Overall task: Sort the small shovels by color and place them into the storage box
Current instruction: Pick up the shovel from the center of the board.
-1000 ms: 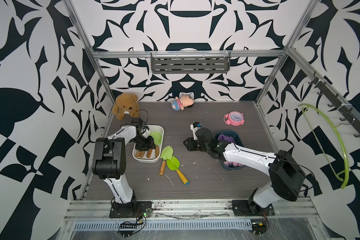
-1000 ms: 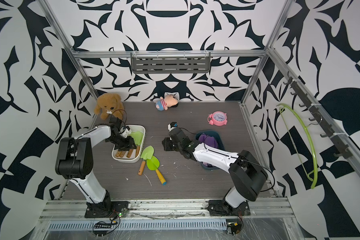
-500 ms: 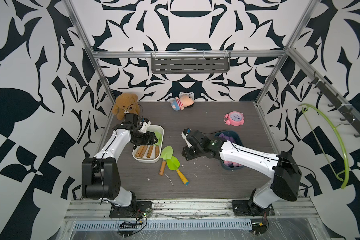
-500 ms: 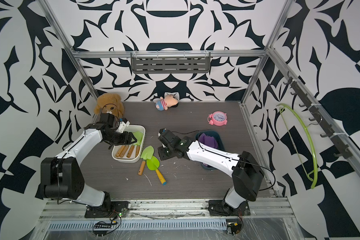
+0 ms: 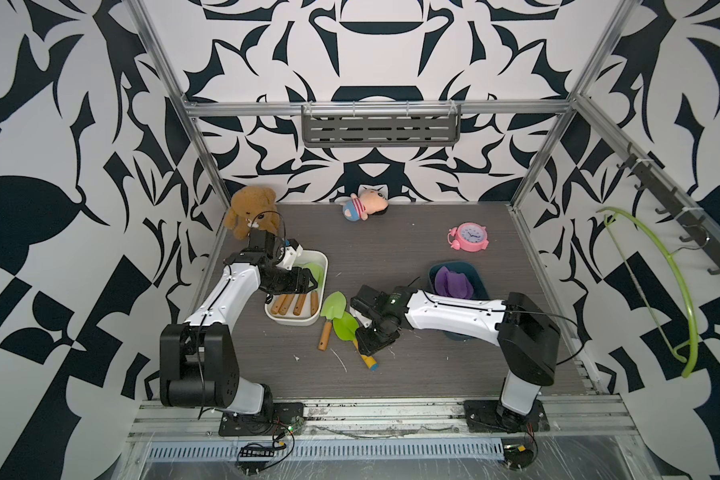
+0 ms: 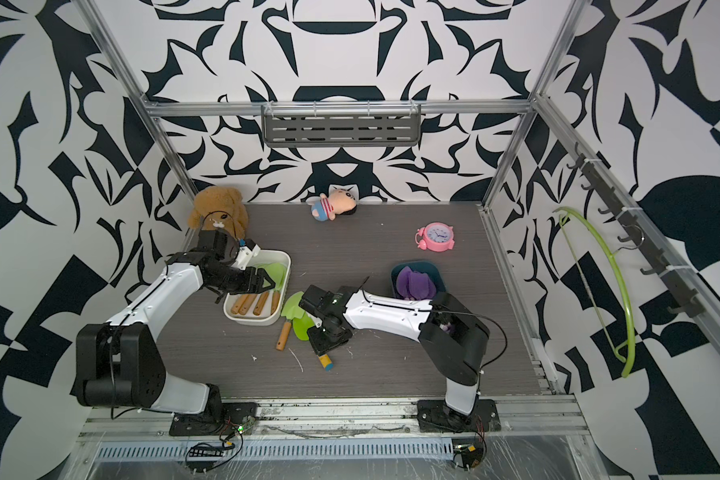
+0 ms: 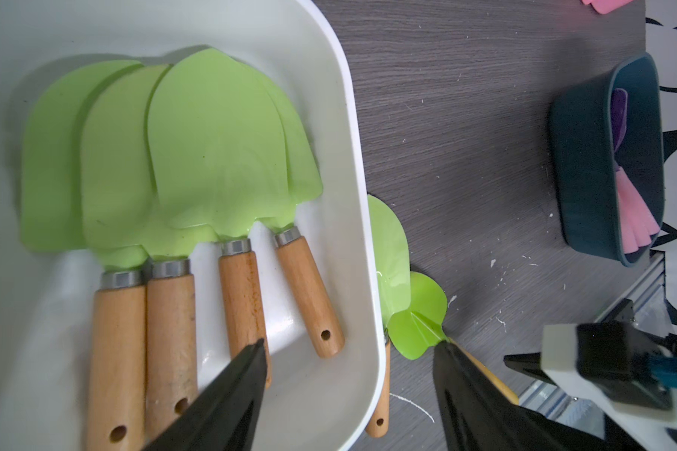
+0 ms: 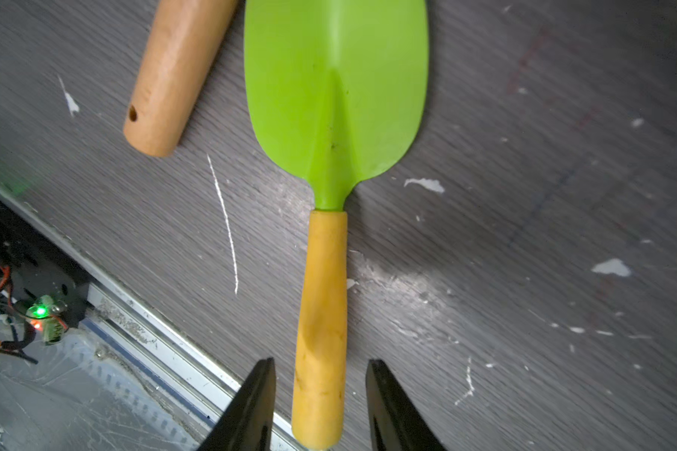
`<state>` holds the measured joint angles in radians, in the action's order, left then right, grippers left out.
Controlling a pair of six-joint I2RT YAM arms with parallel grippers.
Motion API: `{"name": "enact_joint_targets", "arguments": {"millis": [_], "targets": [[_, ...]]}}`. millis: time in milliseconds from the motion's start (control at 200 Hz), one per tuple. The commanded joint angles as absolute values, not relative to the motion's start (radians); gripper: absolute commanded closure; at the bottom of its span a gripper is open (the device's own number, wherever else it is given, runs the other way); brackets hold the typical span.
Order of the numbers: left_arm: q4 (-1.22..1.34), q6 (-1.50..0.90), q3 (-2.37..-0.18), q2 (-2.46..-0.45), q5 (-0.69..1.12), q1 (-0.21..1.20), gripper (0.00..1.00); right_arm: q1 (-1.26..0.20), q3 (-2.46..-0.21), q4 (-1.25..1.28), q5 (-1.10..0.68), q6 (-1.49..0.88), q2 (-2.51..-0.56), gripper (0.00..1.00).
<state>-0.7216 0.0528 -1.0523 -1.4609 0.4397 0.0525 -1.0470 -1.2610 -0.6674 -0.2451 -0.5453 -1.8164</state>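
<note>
Right gripper (image 8: 319, 361) lowered astride yellow-handled shovel (image 8: 323, 296), left gripper (image 7: 348, 341) spread wide

Bare table (image 8: 524, 234) flanks the yellow-handled shovel (image 8: 321, 312); the wooden-handled shovel (image 8: 173, 78) lies just beside its blade.

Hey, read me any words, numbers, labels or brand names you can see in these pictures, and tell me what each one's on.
No text here can be read.
Pink alarm clock: its dial has marks, too small to read in both top views.
Green shovels and white box: no print visible.
</note>
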Motion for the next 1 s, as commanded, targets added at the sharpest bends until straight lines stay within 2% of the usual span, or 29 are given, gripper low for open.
{"name": "enact_joint_targets", "arguments": {"millis": [0, 175, 235, 385, 560, 815, 995], "targets": [[-0.721, 0.067, -1.037, -1.438, 0.465, 0.051, 0.25, -1.059, -1.296, -0.697, -0.294, -0.531, -1.819, 0.57], [-0.717, 0.065, -1.031, -1.437, 0.471, 0.051, 0.25, -1.061, -1.267, -0.67, -0.281, -0.534, -1.857, 0.57], [-0.718, 0.064, -1.031, -1.434, 0.476, 0.051, 0.25, -1.062, -1.248, -0.654, -0.271, -0.535, -1.861, 0.6], [-0.712, 0.065, -1.024, -1.422, 0.478, 0.051, 0.25, -1.063, -1.203, -0.649, -0.202, -0.539, -1.822, 0.82], [-0.712, 0.068, -1.023, -1.414, 0.478, 0.052, 0.25, -1.068, -1.086, -0.615, -0.067, -0.573, -1.685, 1.0], [-0.704, 0.085, -1.012, -1.396, 0.577, 0.05, 0.26, -1.135, -0.864, -0.343, 0.254, -0.575, -1.362, 1.0], [-0.706, 0.098, -1.006, -1.388, 0.72, 0.051, 0.25, -1.182, -0.862, -0.212, 0.345, -0.457, -1.33, 1.0]]}}
